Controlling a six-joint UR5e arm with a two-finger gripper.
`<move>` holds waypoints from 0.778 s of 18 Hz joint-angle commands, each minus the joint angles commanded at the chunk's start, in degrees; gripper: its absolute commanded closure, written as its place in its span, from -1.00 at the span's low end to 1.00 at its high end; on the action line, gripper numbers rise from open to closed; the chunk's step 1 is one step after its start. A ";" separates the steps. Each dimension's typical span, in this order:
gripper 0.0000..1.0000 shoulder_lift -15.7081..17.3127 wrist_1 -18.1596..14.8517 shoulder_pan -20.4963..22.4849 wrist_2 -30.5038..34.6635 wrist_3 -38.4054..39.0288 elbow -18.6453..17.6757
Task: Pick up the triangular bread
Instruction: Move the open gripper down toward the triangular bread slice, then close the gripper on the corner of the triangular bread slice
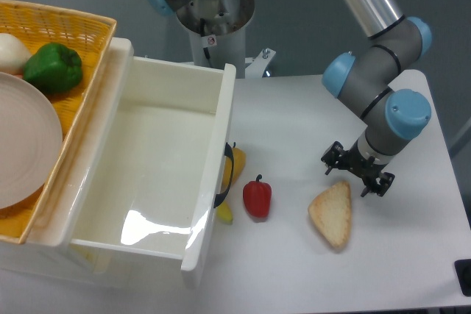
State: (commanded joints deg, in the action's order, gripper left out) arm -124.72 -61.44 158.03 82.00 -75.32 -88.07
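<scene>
Tool: our tool (357, 172) is open, holding nothing.
Bread: the triangular bread (333, 214) lies flat just below it.
Feel: we think light, crumbly.
Hold: pinch its side edges.

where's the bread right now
The bread lies flat on the white table, right of centre in the camera view. The red pepper sits to its left, and the gripper is just above its upper corner.
</scene>
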 joint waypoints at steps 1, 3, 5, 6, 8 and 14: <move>-0.52 -0.09 0.53 -0.35 0.00 0.00 0.00; -0.30 -0.26 0.62 -0.53 0.00 -0.09 0.17; -0.01 -0.26 0.62 -0.53 0.09 -0.09 0.61; 0.13 -0.26 0.53 -0.53 0.09 0.00 0.96; 0.42 -0.26 0.53 -0.53 0.00 0.00 1.84; 0.76 0.00 0.18 -0.09 0.09 -0.09 3.60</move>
State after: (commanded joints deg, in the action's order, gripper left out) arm -124.72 -61.26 157.94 82.09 -75.41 -84.47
